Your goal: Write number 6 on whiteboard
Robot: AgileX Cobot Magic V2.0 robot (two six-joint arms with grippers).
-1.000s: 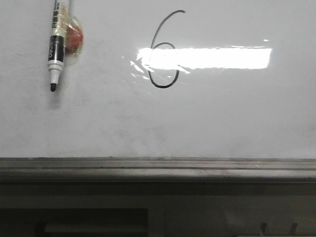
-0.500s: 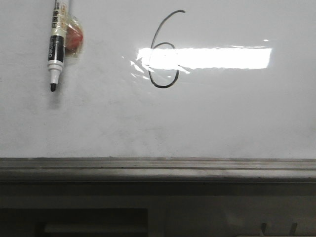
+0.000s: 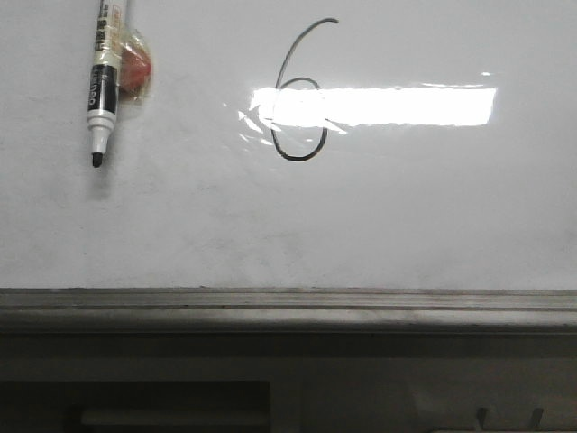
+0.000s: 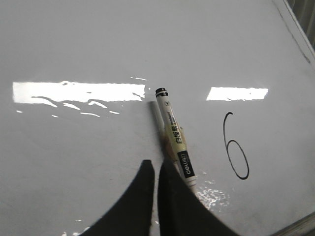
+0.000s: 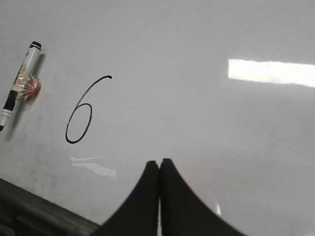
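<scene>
A thin black number 6 (image 3: pixel 302 90) is drawn on the whiteboard (image 3: pixel 406 216), partly across the bright light reflection. It also shows in the left wrist view (image 4: pixel 235 147) and the right wrist view (image 5: pixel 83 113). An uncapped marker (image 3: pixel 104 77) lies flat on the board left of the 6, tip toward the rail. My left gripper (image 4: pixel 155 163) is shut and empty, hovering well away from the marker (image 4: pixel 174 137). My right gripper (image 5: pixel 159 161) is shut and empty above bare board, right of the 6. Neither gripper shows in the front view.
A small red object in clear wrap (image 3: pixel 137 68) sits against the marker's barrel, also seen in the right wrist view (image 5: pixel 32 88). The grey metal rail (image 3: pixel 288 302) runs along the board's near edge, with dark furniture below it.
</scene>
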